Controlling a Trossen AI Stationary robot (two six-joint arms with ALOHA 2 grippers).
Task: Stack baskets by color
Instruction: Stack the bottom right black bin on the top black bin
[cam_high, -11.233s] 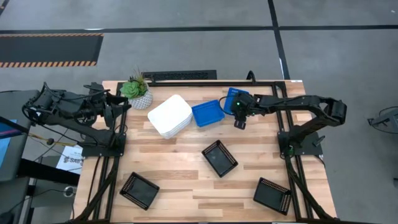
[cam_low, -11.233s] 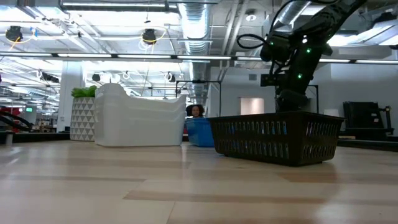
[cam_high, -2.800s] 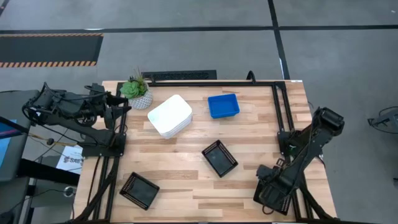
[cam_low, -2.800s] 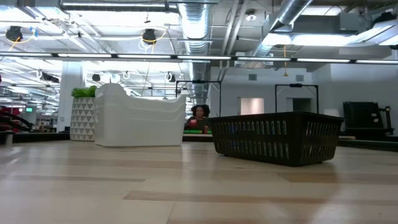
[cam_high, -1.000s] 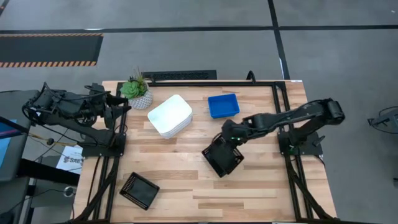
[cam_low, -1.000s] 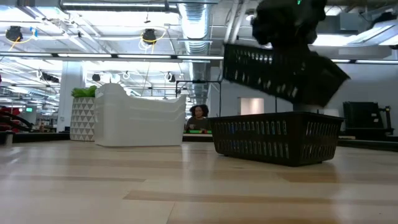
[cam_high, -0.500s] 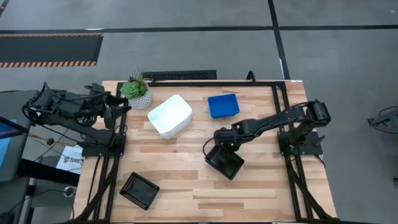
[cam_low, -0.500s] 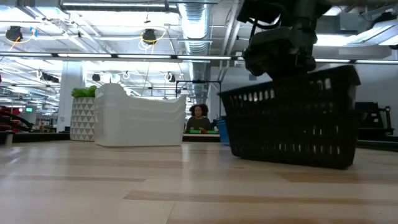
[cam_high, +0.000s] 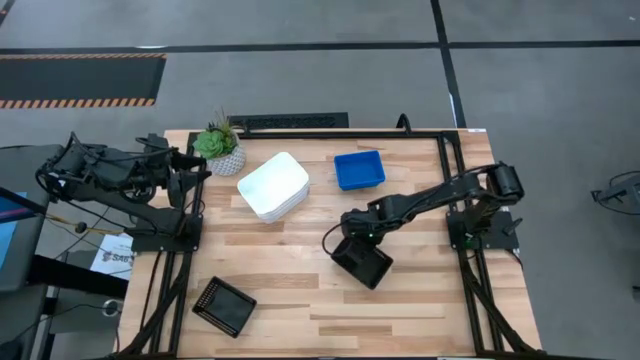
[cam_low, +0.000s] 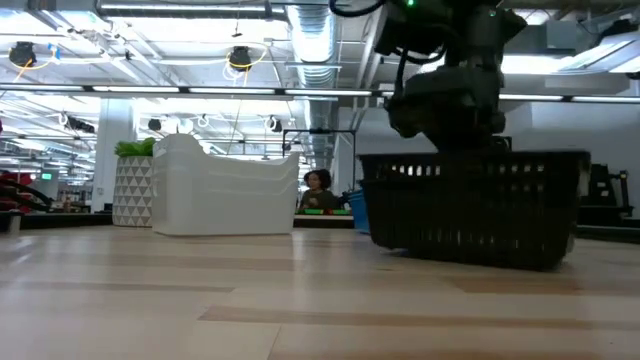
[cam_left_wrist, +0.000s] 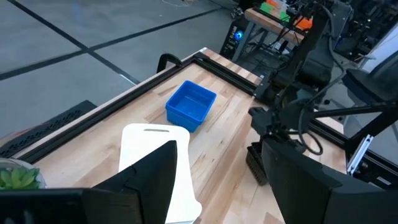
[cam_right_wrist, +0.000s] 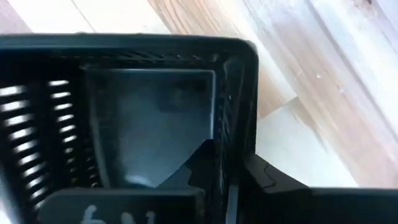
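The right hand (cam_high: 352, 240) straddles the rim of the stacked black baskets (cam_high: 364, 262) mid-table — grip unclear — left hand (cam_high: 203, 172) spread, idle.

Blue basket (cam_left_wrist: 191, 106) on wooden worktop (cam_left_wrist: 230, 134) near far rail. White basket stack (cam_left_wrist: 163, 163) nearer camera, behind own dark fingers (cam_left_wrist: 158, 171). Right arm (cam_left_wrist: 292, 87) reaching down over black basket (cam_left_wrist: 256, 163). Green plant (cam_left_wrist: 17, 177) at frame edge.

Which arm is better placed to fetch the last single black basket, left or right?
Probably the left: the black basket lies at the table's near left corner, on its side. The right gripper is over the middle stack.
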